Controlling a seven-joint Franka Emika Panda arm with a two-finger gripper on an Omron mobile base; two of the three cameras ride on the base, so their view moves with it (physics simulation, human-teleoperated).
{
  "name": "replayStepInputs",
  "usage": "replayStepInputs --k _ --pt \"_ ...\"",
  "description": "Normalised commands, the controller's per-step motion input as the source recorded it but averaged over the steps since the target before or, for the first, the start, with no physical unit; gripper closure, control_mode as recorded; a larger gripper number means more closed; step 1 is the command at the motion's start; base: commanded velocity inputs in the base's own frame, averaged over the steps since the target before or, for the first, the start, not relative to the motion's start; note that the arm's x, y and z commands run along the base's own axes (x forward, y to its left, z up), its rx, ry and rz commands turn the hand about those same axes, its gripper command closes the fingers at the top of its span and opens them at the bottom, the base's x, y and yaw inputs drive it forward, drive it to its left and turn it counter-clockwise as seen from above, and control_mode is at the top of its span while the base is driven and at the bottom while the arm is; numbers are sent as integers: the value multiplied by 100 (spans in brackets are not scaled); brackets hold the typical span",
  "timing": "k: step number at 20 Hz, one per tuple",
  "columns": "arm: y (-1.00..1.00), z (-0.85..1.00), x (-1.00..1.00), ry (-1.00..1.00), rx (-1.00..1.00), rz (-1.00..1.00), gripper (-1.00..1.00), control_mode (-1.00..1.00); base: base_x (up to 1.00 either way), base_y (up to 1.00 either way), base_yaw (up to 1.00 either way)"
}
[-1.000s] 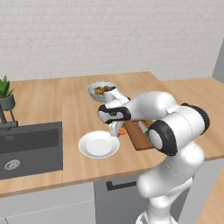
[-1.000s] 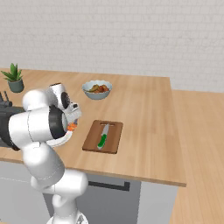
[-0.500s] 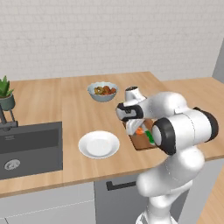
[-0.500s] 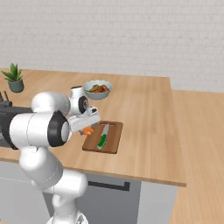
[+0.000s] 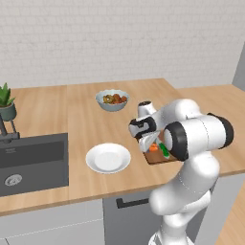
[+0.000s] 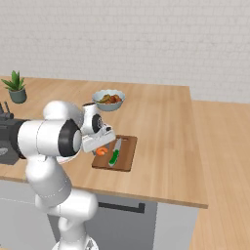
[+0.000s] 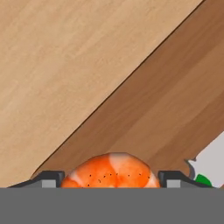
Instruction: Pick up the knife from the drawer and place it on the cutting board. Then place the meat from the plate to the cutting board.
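Hovered low over the near left corner of the small dark-brown wooden rectangular cutting board, the two-finger hand, with the small orange-red roundish lump of meat sitting between its two dark fingertips. Stood fairly wide, the jaws, one tip at each side of the lump, pressed against it. Hung just above the board near its left edge, the meat, just beside the small kitchen knife with the bright green handle and short silver-grey blade. Rested lengthwise on the board, the knife, handle toward the near edge, blade pointing to the far side. Sat bare on the light wooden surface, to the left of the board, the round plain white shallow plate. Stood farther back on the surface a grey-blue bowl of mixed brown and orange food. Lay at the far left a dark sink and a small potted green plant.
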Motion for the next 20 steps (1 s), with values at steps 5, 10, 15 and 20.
replayStepInputs --k 5,10,15,20 --pt "-15 20 -34 -8 7 -1 -100 -100 0 0 0" --pt "-38 54 -86 -28 17 -1 -100 -100 0 0 0" --pt "-67 83 -91 -55 24 0 -100 -100 0 0 0" --pt "-90 100 -100 -72 24 0 -100 -100 0 0 0"
